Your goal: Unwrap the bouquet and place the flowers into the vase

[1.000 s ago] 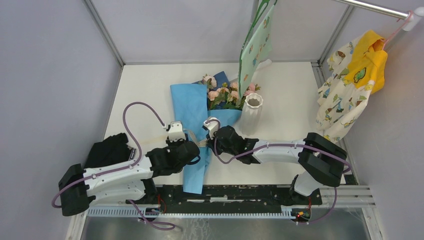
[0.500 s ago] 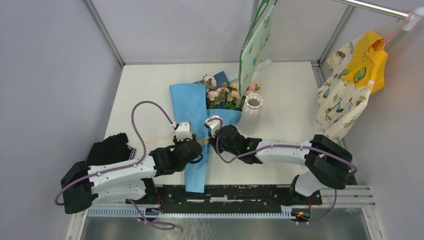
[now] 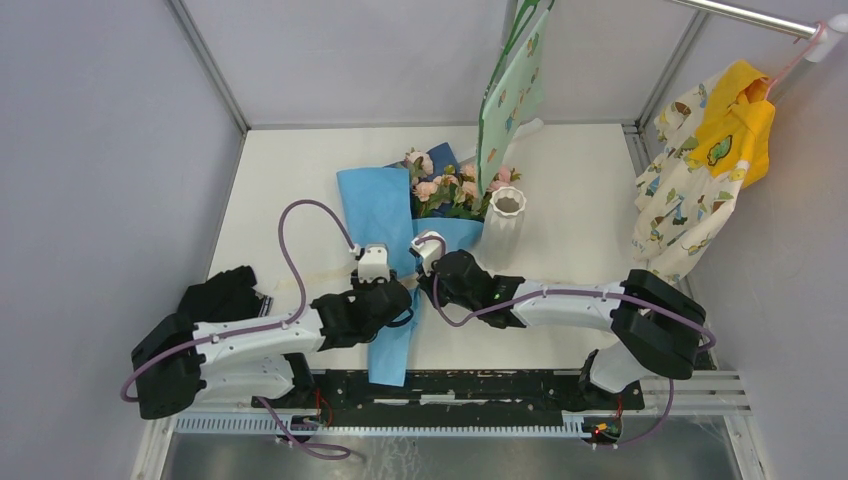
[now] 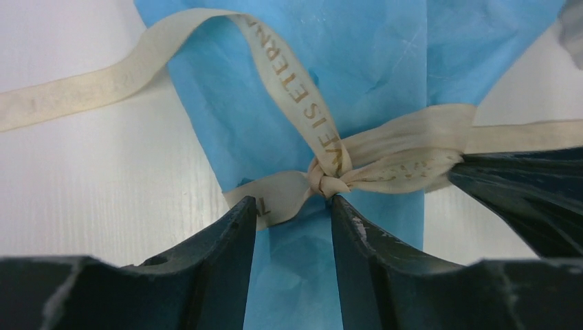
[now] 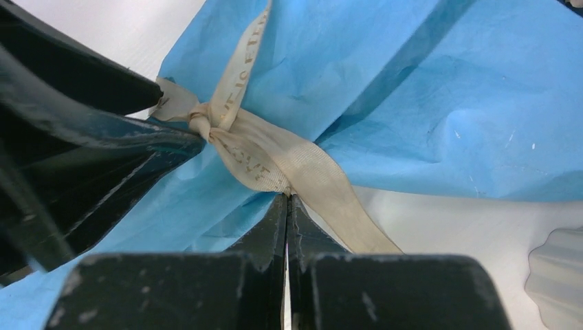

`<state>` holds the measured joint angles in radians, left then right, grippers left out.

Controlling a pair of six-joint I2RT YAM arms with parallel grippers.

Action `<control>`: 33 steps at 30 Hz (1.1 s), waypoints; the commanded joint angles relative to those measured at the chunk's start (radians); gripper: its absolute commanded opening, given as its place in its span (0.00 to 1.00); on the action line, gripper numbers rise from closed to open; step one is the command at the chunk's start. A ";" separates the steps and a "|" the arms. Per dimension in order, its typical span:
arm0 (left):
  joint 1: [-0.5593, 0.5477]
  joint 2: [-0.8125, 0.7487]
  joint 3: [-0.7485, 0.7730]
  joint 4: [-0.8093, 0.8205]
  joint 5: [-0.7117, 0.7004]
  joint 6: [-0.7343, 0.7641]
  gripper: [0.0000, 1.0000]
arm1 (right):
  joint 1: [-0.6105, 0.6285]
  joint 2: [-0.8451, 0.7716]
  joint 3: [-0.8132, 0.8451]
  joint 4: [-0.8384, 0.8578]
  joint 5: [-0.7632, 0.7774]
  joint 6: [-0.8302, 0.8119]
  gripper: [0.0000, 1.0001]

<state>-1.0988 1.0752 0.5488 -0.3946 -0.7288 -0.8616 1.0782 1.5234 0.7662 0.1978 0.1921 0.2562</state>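
The bouquet [image 3: 380,215] lies on the white table in light blue paper. Its pink and peach flowers [image 3: 445,187] point to the back, beside the white ribbed vase [image 3: 505,225]. A cream ribbon [image 4: 328,180] is knotted round the paper's waist. My left gripper [image 4: 292,210] is open, its tips just below the knot, with a short ribbon tail and blue paper between them. My right gripper [image 5: 287,201] is shut on the ribbon's right strand, close to the knot [image 5: 203,124]. Seen from above, the left gripper [image 3: 397,290] and right gripper [image 3: 420,282] meet over the wrap.
A green patterned cloth [image 3: 515,90] hangs over the back of the table near the flowers. A yellow and cream garment [image 3: 705,170] hangs at the right wall. A black object [image 3: 215,295] lies at the left edge. The loose ribbon end [image 4: 69,96] trails left.
My left arm has moved right and forward over the wrap, up to the knot, and its jaws have widened. The right gripper has stayed shut by the ribbon.
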 commanded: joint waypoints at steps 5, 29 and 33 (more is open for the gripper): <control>0.011 0.143 0.075 -0.021 -0.217 -0.030 0.49 | 0.003 -0.104 0.006 0.007 -0.013 0.017 0.00; 0.016 0.063 0.110 -0.187 -0.302 -0.129 0.27 | 0.033 -0.117 -0.036 -0.010 -0.119 0.004 0.21; 0.016 0.067 0.110 -0.187 -0.299 -0.130 0.27 | 0.061 -0.044 0.005 0.019 -0.148 -0.003 0.30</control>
<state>-1.0874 1.1576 0.6331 -0.5831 -0.9676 -0.9535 1.1126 1.4281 0.6968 0.1310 0.1131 0.2604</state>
